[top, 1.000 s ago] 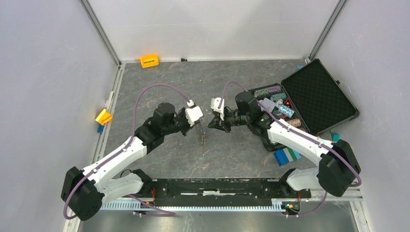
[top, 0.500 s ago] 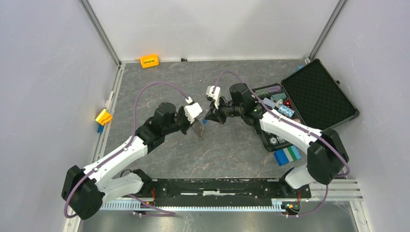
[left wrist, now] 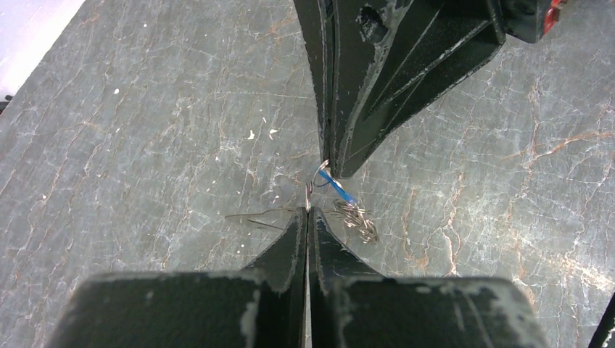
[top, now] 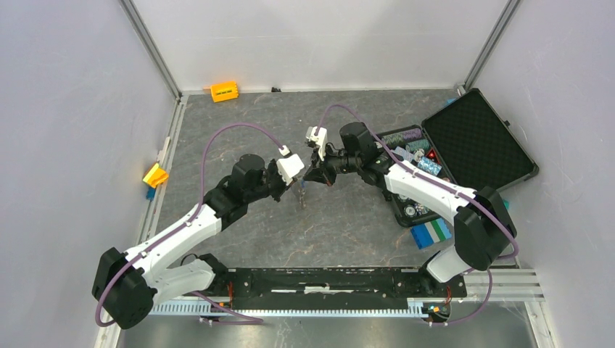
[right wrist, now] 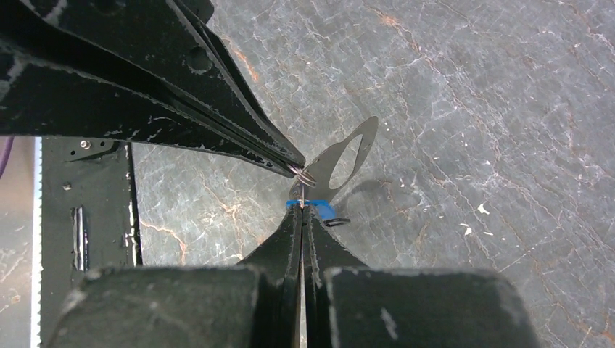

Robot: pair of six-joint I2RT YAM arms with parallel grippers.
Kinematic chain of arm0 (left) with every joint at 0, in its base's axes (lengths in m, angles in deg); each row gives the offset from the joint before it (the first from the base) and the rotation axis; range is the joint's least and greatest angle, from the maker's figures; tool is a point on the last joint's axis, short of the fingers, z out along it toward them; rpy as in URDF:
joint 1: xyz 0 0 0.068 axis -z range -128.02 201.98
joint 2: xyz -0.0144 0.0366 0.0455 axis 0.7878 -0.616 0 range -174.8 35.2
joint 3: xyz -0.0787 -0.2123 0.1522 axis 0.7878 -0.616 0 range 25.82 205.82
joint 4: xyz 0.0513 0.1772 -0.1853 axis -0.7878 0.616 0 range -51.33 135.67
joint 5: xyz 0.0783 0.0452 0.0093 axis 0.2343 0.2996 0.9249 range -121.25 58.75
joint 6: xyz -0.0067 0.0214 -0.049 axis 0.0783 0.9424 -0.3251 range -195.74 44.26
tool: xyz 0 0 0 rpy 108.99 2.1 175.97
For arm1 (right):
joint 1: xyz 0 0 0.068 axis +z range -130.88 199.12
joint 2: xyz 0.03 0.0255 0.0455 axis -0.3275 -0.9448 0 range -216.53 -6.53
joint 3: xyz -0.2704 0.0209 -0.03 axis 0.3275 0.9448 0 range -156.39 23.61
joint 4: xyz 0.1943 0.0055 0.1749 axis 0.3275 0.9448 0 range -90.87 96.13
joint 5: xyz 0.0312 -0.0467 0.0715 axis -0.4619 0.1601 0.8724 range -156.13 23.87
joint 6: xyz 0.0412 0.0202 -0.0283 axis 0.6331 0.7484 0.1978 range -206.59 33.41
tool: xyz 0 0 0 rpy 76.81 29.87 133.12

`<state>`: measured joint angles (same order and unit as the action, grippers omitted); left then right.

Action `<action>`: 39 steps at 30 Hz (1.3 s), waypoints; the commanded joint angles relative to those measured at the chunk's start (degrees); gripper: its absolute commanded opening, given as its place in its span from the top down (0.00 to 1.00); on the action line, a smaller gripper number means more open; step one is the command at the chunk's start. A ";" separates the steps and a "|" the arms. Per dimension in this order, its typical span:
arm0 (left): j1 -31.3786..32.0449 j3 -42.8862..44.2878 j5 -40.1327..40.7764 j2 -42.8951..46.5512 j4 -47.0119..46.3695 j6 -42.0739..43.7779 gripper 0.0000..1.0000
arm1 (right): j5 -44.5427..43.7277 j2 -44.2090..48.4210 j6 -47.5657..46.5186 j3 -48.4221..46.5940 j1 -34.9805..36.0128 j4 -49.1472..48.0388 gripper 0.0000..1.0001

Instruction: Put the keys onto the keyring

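Note:
My left gripper (top: pixel 298 185) is shut on a small wire ring at the top of the flat grey keyring (right wrist: pixel 319 190), which hangs above the table. The right wrist view shows its long oval hole. My right gripper (top: pixel 310 176) meets the left one tip to tip. It is shut on the key with the bright blue tag (right wrist: pixel 319 208), also seen in the left wrist view as the blue tag (left wrist: pixel 338 188) right at the wire ring. A tiny black piece (right wrist: pixel 337 221) hangs beside the tag. The keyring (top: pixel 302 197) dangles below both grippers.
An open black case (top: pixel 475 141) with poker chips lies at the right. A blue-and-white block (top: pixel 431 233) sits in front of it. An orange block (top: pixel 224 91) is at the back wall and a yellow one (top: pixel 155 175) by the left rail.
The right gripper has swung left and toward the back, bringing the blue-tagged key up against the left gripper's tips. The left gripper has barely shifted and still holds the keyring.

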<state>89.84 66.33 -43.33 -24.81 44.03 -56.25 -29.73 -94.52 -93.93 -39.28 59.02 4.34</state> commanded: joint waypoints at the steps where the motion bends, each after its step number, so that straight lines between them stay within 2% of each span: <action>1: 0.37 1.51 0.85 0.29 -4.22 -0.68 0.98 | 2.13 0.10 1.36 -2.08 -0.08 -1.61 1.00; 24: 0.80 0.82 -0.59 0.51 -4.17 0.57 0.98 | 3.17 -0.53 2.38 -3.33 -0.09 -2.48 1.00; 39: 0.83 0.28 -0.58 1.46 -4.14 1.17 0.98 | 0.09 -0.55 1.66 -2.81 -0.18 -1.64 1.00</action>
<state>90.37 66.31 -43.33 -24.81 43.18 -56.19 -27.85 -95.13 -92.20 -40.36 59.02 3.94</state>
